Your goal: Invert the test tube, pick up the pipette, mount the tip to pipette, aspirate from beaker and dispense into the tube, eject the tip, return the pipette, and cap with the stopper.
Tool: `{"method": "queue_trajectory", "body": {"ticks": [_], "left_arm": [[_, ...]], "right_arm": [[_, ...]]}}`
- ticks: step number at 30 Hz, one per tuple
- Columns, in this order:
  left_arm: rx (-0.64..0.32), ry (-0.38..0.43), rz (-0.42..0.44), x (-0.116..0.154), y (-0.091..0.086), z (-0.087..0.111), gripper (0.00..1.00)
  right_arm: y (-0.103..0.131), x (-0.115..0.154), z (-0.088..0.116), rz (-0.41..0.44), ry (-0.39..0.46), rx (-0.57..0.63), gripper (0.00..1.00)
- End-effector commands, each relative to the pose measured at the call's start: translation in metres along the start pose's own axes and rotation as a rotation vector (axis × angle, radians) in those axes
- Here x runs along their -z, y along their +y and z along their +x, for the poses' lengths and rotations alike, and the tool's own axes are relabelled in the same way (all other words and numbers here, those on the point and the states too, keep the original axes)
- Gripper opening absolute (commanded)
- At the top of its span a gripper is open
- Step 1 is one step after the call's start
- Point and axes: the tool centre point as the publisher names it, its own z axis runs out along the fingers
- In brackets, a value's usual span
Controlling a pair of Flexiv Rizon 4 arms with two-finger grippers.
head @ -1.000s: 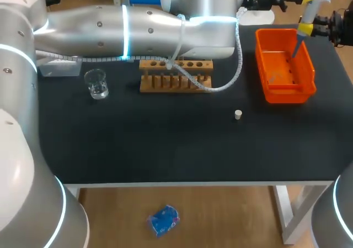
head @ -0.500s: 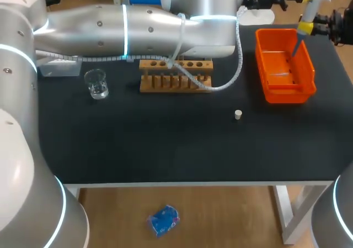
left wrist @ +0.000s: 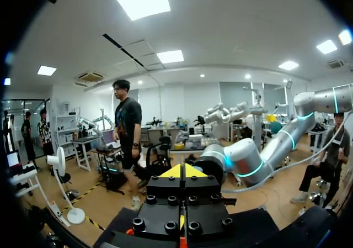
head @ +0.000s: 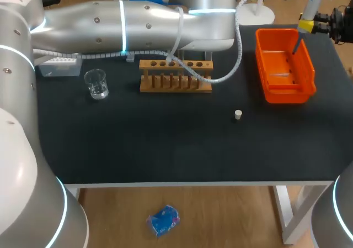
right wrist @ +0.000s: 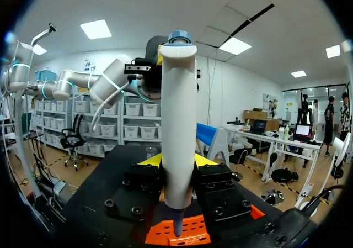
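My right gripper (head: pixel 306 26) is shut on a white pipette (head: pixel 312 4) with a blue cap, held upright over the far end of the orange tray (head: pixel 265 88). In the right wrist view the pipette (right wrist: pixel 178 121) stands between the yellow fingertips (right wrist: pixel 150 159), with its lower end above the orange tray (right wrist: pixel 193 234). My left arm (head: pixel 165 21) stretches across the back of the table, and its gripper (left wrist: pixel 185 172) is shut with nothing in it. A wooden tube rack (head: pixel 175 75), a glass beaker (head: pixel 96 84) and a small white stopper (head: pixel 237 114) stand on the black table.
A clear tip box (head: pixel 58 67) sits at the back left, behind the beaker. A white round stand base (head: pixel 258 13) is at the back edge, left of the tray. The left arm's cable (head: pixel 234 66) hangs down by the rack's right end.
My left arm has risen and drawn back, uncovering more of the rack. The right gripper still holds the pipette over the tray.
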Motion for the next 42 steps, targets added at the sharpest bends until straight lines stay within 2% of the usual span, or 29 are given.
{"method": "queue_trajectory", "body": {"ticks": [1, 6, 11, 16, 20, 21, 22, 30, 32, 42], "left_arm": [[0.001, 0.006, -0.008, 0.010, -0.007, 0.000, 0.00], [0.007, 0.016, -0.016, 0.018, -0.012, 0.002, 0.00], [0.015, 0.016, -0.028, 0.040, -0.018, 0.007, 0.00], [0.018, 0.000, -0.050, 0.068, -0.020, 0.018, 0.00], [0.014, 0.016, -0.073, 0.091, -0.019, 0.033, 0.00], [0.011, 0.018, -0.084, 0.096, -0.018, 0.037, 0.45], [0.010, 0.024, -0.098, 0.101, -0.016, 0.042, 1.00], [0.031, -0.008, -0.149, 0.140, -0.002, 0.079, 1.00], [0.047, -0.042, -0.166, 0.145, 0.001, 0.086, 1.00], [0.052, -0.059, -0.176, 0.146, 0.002, 0.088, 1.00]], "right_arm": [[0.000, 0.001, -0.001, 0.002, 0.003, 0.000, 0.00], [0.000, 0.001, -0.001, 0.002, 0.003, 0.000, 0.00], [0.007, 0.001, 0.004, -0.002, 0.020, 0.010, 0.00], [0.019, -0.001, 0.013, -0.012, 0.047, 0.027, 0.00], [0.030, -0.006, 0.027, -0.016, 0.080, 0.051, 0.00], [0.033, -0.007, 0.031, -0.016, 0.087, 0.057, 0.00], [0.035, -0.008, 0.034, -0.015, 0.091, 0.061, 0.00], [0.052, -0.019, 0.069, -0.017, 0.148, 0.094, 0.00], [0.056, -0.021, 0.076, 0.006, 0.165, 0.111, 0.00], [0.056, -0.021, 0.076, 0.006, 0.165, 0.111, 0.00]]}}
